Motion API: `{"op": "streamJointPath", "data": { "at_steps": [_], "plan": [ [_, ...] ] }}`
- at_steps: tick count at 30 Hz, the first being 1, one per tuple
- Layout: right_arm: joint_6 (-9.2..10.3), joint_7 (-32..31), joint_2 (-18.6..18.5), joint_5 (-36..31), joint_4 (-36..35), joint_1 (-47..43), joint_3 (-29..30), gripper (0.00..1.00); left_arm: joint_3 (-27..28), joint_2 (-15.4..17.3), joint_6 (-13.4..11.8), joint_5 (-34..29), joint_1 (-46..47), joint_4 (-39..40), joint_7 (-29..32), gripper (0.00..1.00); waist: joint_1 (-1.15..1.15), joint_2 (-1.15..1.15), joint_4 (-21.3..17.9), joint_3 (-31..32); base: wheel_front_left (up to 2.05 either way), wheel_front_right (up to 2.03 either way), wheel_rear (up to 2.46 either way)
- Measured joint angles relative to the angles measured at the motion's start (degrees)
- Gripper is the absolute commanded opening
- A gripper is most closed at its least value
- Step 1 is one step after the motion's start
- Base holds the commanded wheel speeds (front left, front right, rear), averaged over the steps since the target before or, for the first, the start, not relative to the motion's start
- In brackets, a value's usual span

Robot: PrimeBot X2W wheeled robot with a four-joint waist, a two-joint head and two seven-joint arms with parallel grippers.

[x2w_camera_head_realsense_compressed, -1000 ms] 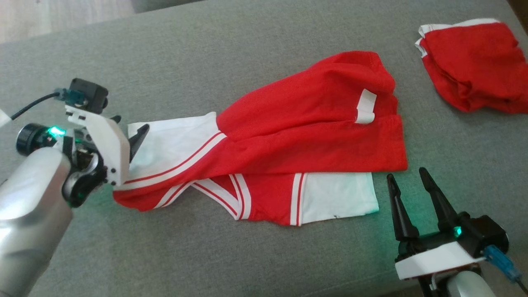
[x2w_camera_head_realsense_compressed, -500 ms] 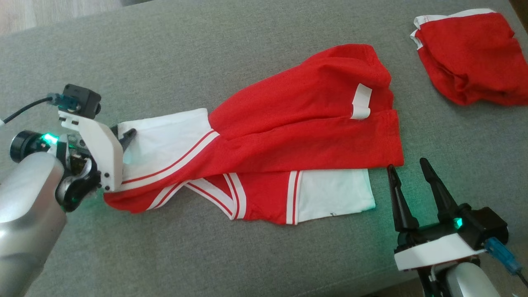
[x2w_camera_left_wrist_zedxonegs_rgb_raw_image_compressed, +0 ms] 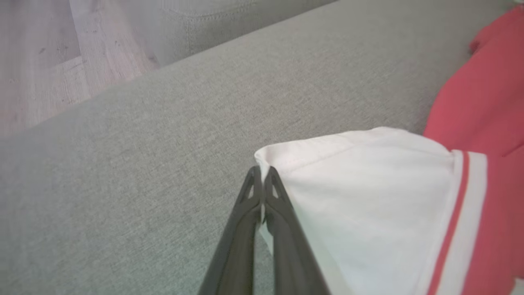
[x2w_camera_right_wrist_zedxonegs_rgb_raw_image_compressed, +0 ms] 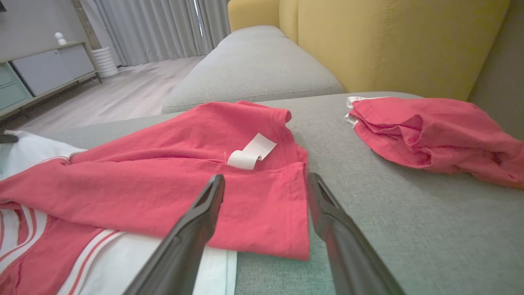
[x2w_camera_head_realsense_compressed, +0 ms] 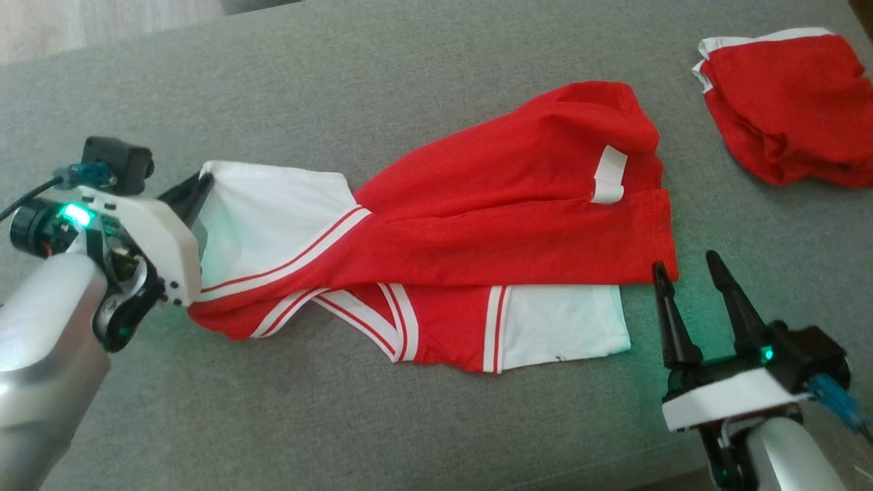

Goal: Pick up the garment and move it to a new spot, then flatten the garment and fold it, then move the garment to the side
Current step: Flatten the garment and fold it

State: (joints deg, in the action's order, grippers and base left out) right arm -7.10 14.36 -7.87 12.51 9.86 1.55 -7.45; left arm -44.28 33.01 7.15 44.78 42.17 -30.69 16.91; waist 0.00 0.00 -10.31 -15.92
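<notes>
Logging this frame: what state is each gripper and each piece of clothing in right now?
left gripper: shut on the shirt's white sleeve corner.
right gripper: open, holding nothing, beside the shirt's red hem.
shirt: rumpled, folded over itself, not flat on the sofa.
label: curled, showing on the outside.
other red garment: crumpled, lying apart, untouched.

A crumpled red cloth with white trim (x2w_camera_head_realsense_compressed: pixel 784 109) lies at the far right of the grey sofa seat (x2w_camera_head_realsense_compressed: pixel 409 82). Yellow back cushions (x2w_camera_right_wrist_zedxonegs_rgb_raw_image_compressed: pixel 389 41) rise behind it. Beyond are another grey seat (x2w_camera_right_wrist_zedxonegs_rgb_raw_image_compressed: pixel 254 61), pale wood floor (x2w_camera_right_wrist_zedxonegs_rgb_raw_image_compressed: pixel 123 90), grey curtains (x2w_camera_right_wrist_zedxonegs_rgb_raw_image_compressed: pixel 155 28), and a low cabinet (x2w_camera_right_wrist_zedxonegs_rgb_raw_image_compressed: pixel 45 69) with 1 small white ornament (x2w_camera_right_wrist_zedxonegs_rgb_raw_image_compressed: pixel 60 38) on top. A white ribbed vase (x2w_camera_right_wrist_zedxonegs_rgb_raw_image_compressed: pixel 104 61) stands beside the cabinet.
</notes>
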Motion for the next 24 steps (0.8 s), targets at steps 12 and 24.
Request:
{"op": "streamJointPath", "data": {
  "at_steps": [12,24],
  "plan": [
    [0.00,-16.0,-5.3,6.4,18.6,16.5,-3.2,1.00,-2.1,0.2,0.0,-0.1,0.7,3.5,-1.8,0.00,0.00,0.00,1.3,2.2,0.00,0.00,0.00],
    [0.00,-24.1,-5.3,13.1,22.4,22.1,-7.0,1.00,-3.4,1.0,0.4,0.6,0.7,5.2,-1.4,0.00,0.00,0.00,2.7,1.8,0.00,0.00,0.00]
  ]
}}
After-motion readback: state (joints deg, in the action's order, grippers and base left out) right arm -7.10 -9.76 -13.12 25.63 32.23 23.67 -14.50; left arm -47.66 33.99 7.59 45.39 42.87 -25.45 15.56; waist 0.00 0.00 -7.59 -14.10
